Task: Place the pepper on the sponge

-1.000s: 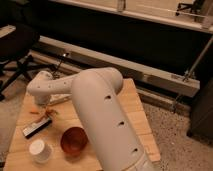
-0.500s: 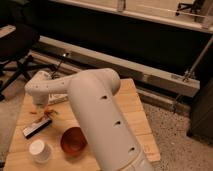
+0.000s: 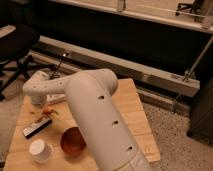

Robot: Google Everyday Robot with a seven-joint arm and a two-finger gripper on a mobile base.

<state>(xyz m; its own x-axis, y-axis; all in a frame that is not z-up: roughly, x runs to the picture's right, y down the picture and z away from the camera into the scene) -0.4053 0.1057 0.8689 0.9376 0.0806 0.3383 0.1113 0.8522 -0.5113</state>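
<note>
- Pepper could slip or roll away if the gripper, low over the left part of the table and just beside it, catches only its thin end. Whether it grips now, I cannot tell.
- It looks small, slender and orange-red, near the black-and-white block.
- I cannot see the sponge; perhaps the arm hides it, so a drop could miss.

Your arm rises from the table's near edge and bends left. The wrist points down, and the gripper hangs low over the table's left side, seemingly near its surface.
</note>
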